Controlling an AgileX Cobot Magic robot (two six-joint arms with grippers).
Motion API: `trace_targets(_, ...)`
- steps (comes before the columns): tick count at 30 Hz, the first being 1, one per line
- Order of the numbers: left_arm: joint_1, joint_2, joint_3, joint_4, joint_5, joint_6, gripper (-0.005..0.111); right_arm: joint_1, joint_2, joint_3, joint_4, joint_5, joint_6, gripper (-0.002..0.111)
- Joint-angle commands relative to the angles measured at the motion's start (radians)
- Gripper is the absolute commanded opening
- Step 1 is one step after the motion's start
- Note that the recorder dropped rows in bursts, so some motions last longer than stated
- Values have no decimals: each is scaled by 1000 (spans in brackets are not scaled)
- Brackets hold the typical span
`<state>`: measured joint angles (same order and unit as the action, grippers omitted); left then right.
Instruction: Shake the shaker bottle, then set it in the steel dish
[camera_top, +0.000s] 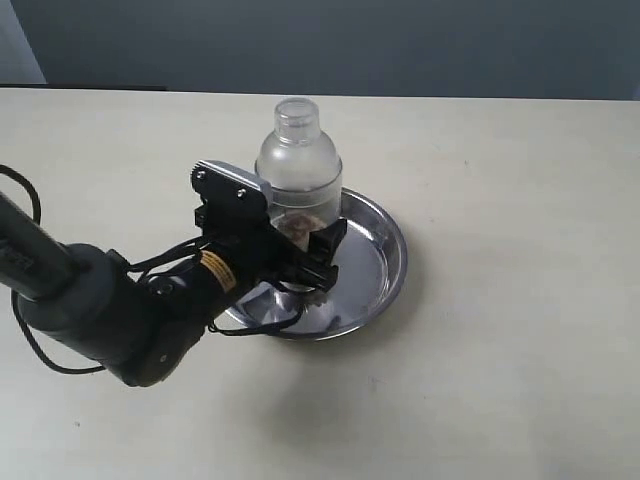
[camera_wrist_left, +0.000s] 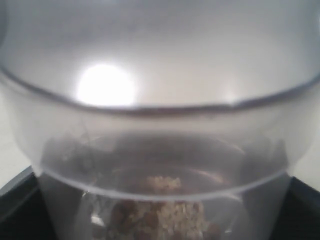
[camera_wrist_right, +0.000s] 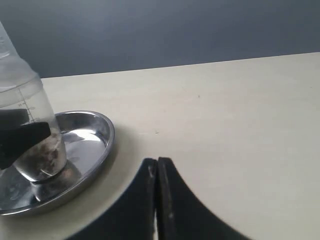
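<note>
- my left pincer (camera_top: 298, 234) clamps the shaker bottle (camera_top: 298, 160) low, upright in the steel dish (camera_top: 385, 262).
- base is still just above the dish floor; i'd lower it, release gently, then back away level.
- right pincer (camera_wrist_right: 157, 162) closed, idle.

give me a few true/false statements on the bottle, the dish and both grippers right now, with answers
1. The bottle is held upright inside the dish. True.
2. The right gripper is spread wide open. False: its fingers are pressed together and hold nothing.
3. The left gripper is clamped around the lower part of the bottle. True.
4. The bottle is empty. False: brown granules lie at its bottom.
5. The dish sits on a blue cloth. False: it sits directly on the pale beige table.
</note>
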<state>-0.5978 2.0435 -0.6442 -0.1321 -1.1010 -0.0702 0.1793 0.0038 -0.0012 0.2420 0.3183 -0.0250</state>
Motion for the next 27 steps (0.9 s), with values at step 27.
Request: trace_targets(27,0,-4,-10,82,-109,10,87,2,-4,1,-4,-10,-1,-1)
